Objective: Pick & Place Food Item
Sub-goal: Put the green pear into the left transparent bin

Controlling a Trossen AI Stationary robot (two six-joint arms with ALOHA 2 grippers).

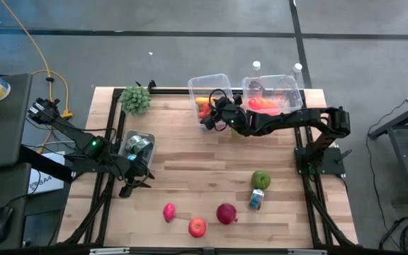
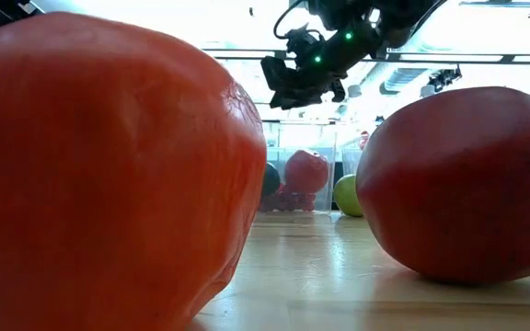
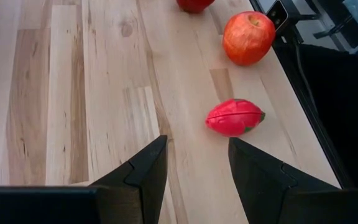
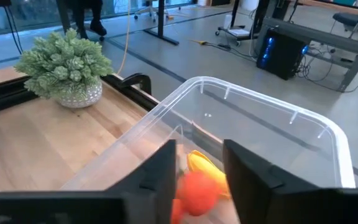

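Orange and round, a food item (image 4: 199, 190) is sitting between the parted jaws of the right gripper (image 4: 201, 180) in the right wrist view, low in the frame's middle, over the clear plastic bin (image 4: 278, 124). The jaws are standing apart on either side of it; whether they are still touching it cannot be told. A yellow piece (image 4: 205, 165) is lying just behind it inside the bin. In the high view the right gripper (image 1: 214, 113) is hanging at the bin (image 1: 209, 82) in the upper middle of the frame, beside a second clear bin (image 1: 273, 92). The left gripper (image 1: 134, 178) is waiting at the lower left of the tabletop (image 1: 190, 152), its jaws parted and holding nothing, with a red strawberry-like piece (image 3: 234, 117) lying just beyond them and a red apple (image 3: 248, 37) farther off. A green plant (image 4: 64, 65) is standing near the bin.
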